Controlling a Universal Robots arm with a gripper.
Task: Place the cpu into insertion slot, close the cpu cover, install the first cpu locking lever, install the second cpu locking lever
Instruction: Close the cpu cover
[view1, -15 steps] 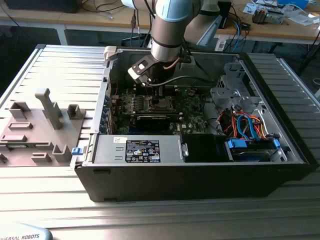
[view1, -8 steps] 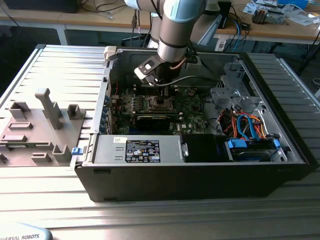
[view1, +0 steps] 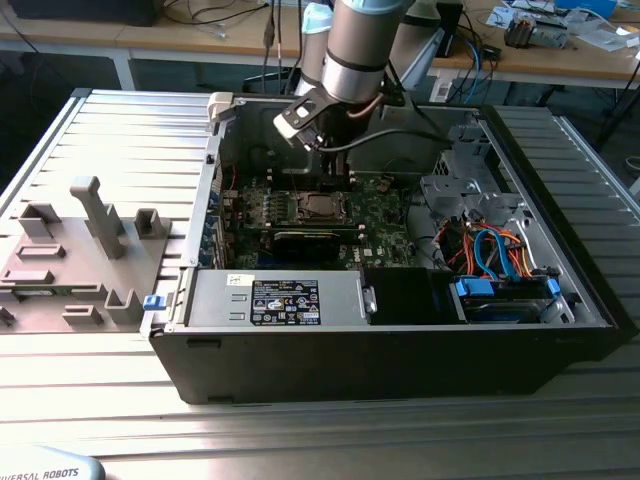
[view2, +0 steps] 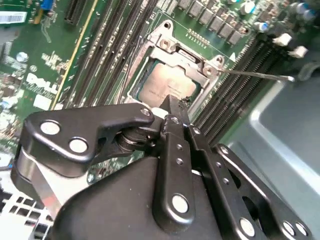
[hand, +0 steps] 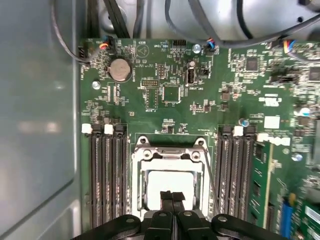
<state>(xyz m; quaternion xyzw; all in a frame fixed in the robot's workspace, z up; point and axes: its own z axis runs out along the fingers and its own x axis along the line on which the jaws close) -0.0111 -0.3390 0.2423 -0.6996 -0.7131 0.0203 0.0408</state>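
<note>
Hovering over the socket, my black two-finger gripper (view2: 171, 106) has its tips pressed together, pinching nothing. Whether they touch the chip I cannot tell. The small flat square cpu with its dull silver-grey metal top (view1: 322, 207) lies in the square silver-rimmed insertion slot (hand: 135, 165), just above the middle of the exterior view. The thin silvery cpu cover frame (hand: 170, 156) looks folded down around it. I judge the chip light, stiff, slick-topped and fragile underneath, so I would take it by the edges only. A thin wire locking lever (view2: 260, 75) juts free. It is probably springy and best pushed near its end.
</note>
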